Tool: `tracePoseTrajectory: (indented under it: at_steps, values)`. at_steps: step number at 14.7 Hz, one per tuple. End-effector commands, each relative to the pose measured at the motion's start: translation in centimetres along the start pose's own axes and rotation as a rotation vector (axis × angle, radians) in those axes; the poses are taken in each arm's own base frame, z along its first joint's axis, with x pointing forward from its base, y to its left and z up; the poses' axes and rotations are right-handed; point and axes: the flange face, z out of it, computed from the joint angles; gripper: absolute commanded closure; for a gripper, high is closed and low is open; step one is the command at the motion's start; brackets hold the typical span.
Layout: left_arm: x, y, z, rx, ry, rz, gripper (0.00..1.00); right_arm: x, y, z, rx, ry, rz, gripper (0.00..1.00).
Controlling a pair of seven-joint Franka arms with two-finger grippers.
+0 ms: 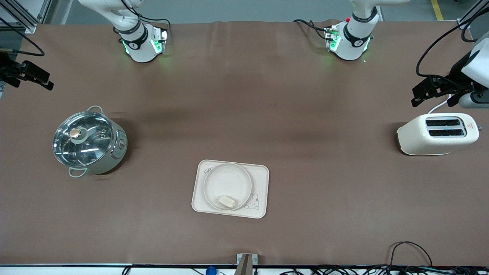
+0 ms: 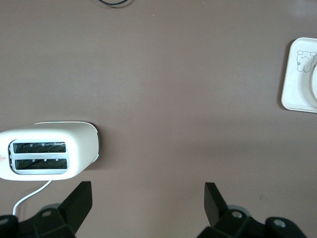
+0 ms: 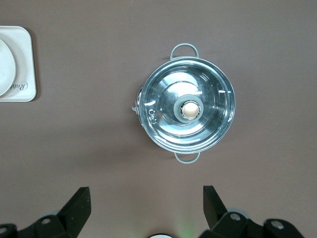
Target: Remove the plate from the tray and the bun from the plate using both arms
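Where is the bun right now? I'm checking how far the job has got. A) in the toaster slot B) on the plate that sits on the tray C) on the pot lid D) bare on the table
B: the bun lies in the plate, at its edge nearer the front camera, and the plate rests on the tray.

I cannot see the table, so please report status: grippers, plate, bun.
Left gripper open, up by the toaster. Right gripper open, up near the pot. Bun in plate, plate on tray. Nothing in the way.
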Motion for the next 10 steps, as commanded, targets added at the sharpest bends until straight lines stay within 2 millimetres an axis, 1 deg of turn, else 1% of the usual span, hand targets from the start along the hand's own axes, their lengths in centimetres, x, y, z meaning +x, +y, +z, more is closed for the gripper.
tracePoseTrajectory:
  at_steps: [1,7,8,10]
  values:
    - [0.4,-0.6,-0.3,0.000,-0.012,0.020,0.00,-0.5,-0.8,-0.3,-0.004,0.012,-0.022,0.00]
    - [0.5,0.1,-0.3,-0.001,-0.012,0.017,0.00,-0.4,-1.2,-0.2,-0.002,0.012,-0.027,0.00]
    - [0.5,0.1,-0.3,0.000,-0.012,0.017,0.00,-0.4,-1.7,0.1,-0.001,0.005,-0.036,0.00]
    - [0.5,-0.1,-0.3,0.002,-0.012,0.025,0.00,-0.4,-3.5,0.5,0.016,-0.002,-0.068,0.00]
